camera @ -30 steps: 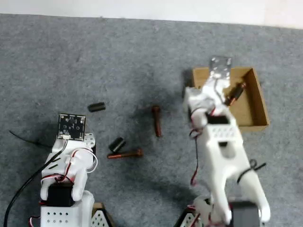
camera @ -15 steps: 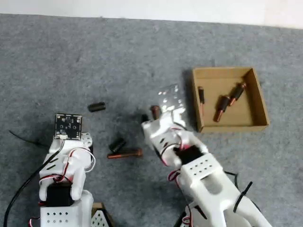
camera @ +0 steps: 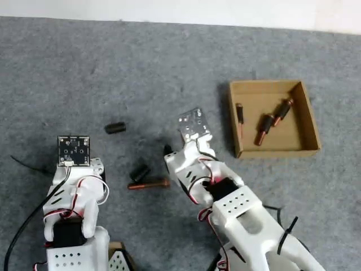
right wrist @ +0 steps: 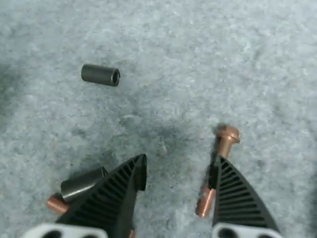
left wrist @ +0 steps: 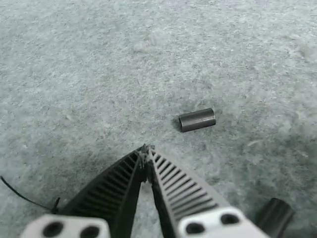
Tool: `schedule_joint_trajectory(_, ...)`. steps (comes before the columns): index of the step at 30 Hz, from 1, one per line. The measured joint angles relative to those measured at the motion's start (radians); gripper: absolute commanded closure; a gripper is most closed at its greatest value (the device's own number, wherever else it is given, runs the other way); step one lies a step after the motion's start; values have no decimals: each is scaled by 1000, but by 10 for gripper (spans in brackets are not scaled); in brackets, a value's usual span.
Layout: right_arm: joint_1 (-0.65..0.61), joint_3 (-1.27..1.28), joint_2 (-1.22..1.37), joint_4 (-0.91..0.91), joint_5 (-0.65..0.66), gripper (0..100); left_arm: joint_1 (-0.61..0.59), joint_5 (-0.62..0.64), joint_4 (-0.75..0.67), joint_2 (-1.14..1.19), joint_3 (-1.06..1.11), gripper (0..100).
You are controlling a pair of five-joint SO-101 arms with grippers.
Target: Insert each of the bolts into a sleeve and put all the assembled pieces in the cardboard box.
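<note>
My right gripper (right wrist: 178,168) is open and low over the grey mat, with a copper bolt (right wrist: 225,136) lying beside its one fingertip (right wrist: 216,168), partly behind it. A second copper bolt (camera: 148,183) lies next to a black sleeve (camera: 139,172), which also shows in the right wrist view as sleeve (right wrist: 81,184). Another black sleeve (camera: 115,128) lies farther off; it is the sleeve (left wrist: 197,119) ahead of my left gripper (left wrist: 145,149), which is shut and empty. The cardboard box (camera: 307,121) holds three assembled pieces (camera: 263,130).
The right arm (camera: 225,197) reaches across the middle of the mat, covering the bolt under it in the high view. The left arm (camera: 73,192) stays at the near left. A black cable (camera: 28,217) trails beside it. A white wall edge runs along the far side.
The right arm has swung from above the box to the middle of the mat, down over the loose bolt. A further piece now lies in the box. The left arm shifted slightly.
</note>
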Motion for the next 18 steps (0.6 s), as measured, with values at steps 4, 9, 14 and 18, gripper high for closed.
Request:
schedule_joint_trajectory(4,-2,0,0,0,11,815,-11,0,0,0,0,994)
schedule_joint_trajectory(9,-8,0,0,35,115,815,-75,34,0,0,0,994)
schedule_joint_trajectory(14,-57,-104,15,126,282,815,-123,58,-28,0,0,994)
schedule_joint_trajectory(18,-97,-293,153,135,302,815,-158,61,-31,0,0,994)
